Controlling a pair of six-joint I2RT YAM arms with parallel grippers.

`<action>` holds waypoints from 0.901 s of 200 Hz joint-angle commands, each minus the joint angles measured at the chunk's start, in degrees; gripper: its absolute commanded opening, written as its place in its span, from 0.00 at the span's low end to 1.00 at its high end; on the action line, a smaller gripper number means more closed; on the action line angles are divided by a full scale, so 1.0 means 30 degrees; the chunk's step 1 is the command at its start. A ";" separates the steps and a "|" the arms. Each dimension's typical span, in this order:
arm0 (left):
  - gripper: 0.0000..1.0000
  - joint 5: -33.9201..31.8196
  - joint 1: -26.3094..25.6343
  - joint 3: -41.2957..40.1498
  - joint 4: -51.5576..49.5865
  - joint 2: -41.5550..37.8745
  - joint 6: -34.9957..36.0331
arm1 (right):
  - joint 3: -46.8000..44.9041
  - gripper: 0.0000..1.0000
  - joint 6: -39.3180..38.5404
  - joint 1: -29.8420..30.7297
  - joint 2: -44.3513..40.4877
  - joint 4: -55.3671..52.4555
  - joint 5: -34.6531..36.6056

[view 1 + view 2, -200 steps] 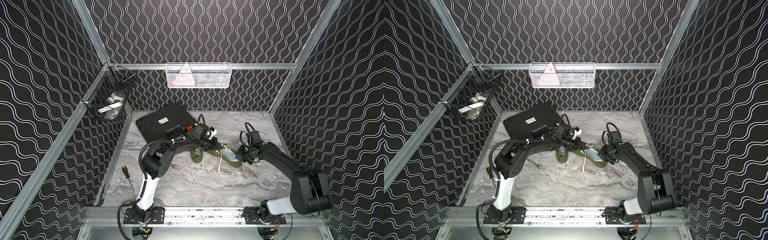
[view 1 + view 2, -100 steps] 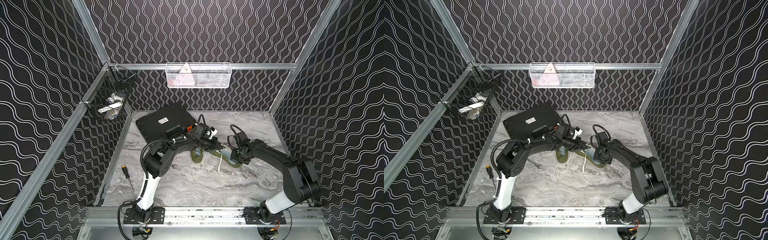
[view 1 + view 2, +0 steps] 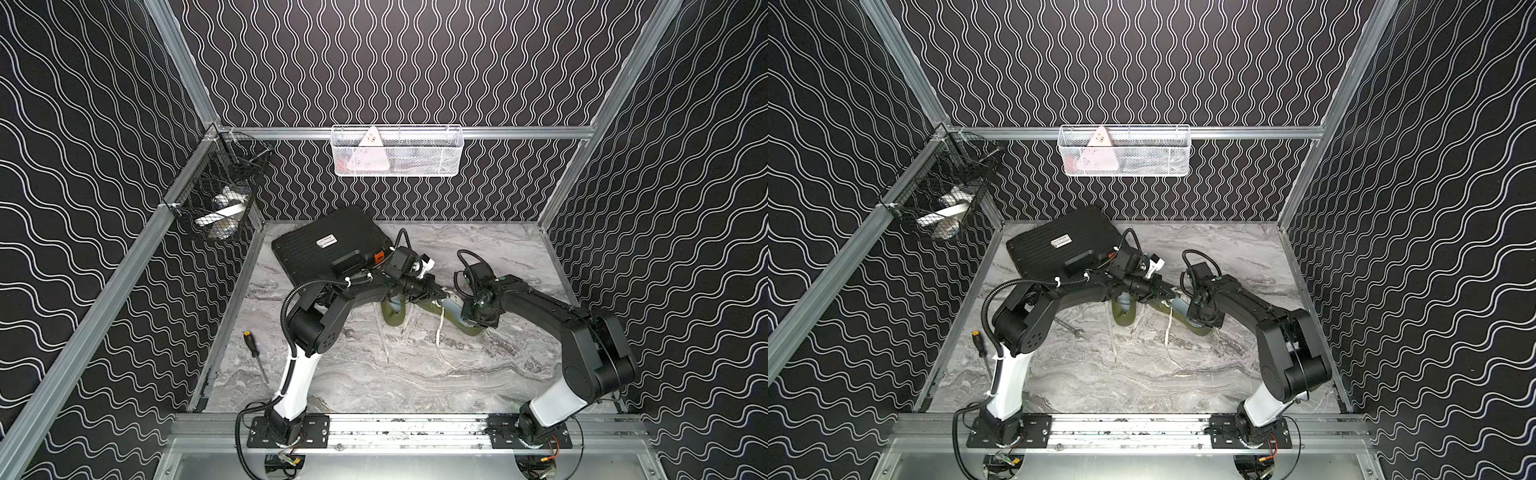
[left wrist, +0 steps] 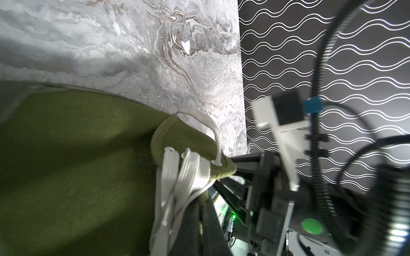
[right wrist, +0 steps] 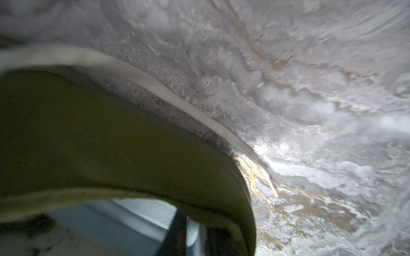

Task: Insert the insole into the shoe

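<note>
Our left hand (image 3: 436, 293) clamps the shoe (image 3: 471, 331) while our right hand (image 3: 477, 311), slightly open, reaches inside it; releasing early could leave the insole (image 5: 133, 215) curled.

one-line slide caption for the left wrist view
Olive shoe with white laces on the marble table, the right arm blurred alongside.

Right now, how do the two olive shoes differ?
The left shoe runs straight toward the front rail; the right shoe lies slanted. A pale blue insole shows in the right shoe, and pale blue shows inside the left shoe too. Both are olive with trailing white laces.
</note>
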 commanded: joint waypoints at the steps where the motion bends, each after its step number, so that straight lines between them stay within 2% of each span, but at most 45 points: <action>1: 0.00 0.0638 -0.0018 -0.0058 0.0052 -0.0168 0.0360 | 0.0288 0.42 0.0066 0.0028 -0.0582 -0.0868 -0.0179; 11: 0.00 0.0585 -0.0018 -0.0144 -0.0021 -0.0176 0.0479 | 0.0333 0.51 0.0059 0.0035 -0.0826 -0.1145 -0.0391; 21: 0.00 0.0552 -0.0015 -0.0242 -0.0033 -0.0211 0.0471 | 0.0291 0.54 0.0070 0.0030 -0.1073 -0.1377 -0.0530; 84: 0.00 0.0335 -0.0018 0.0261 -0.0528 -0.0098 0.0681 | 0.0946 0.58 0.0144 0.0023 -0.2752 -0.3632 -0.0411; 99: 0.00 0.0345 -0.0015 0.0306 -0.0560 -0.0181 0.0716 | 0.1122 0.52 -0.0020 0.0032 -0.2923 -0.3643 -0.0554; 128: 0.00 0.0319 0.0000 0.0233 -0.0651 -0.0234 0.0761 | 0.0977 0.29 -0.0307 0.0012 -0.2385 -0.2332 -0.1805; 159: 0.00 0.0389 -0.0012 0.0130 -0.0302 -0.0291 0.0486 | -0.0865 0.18 -0.0264 -0.1387 -0.0140 0.0758 -0.3084; 180: 0.00 0.0380 -0.0010 0.0070 -0.0276 -0.0322 0.0431 | -0.0547 0.17 -0.0881 -0.1835 0.1314 0.0652 -0.3419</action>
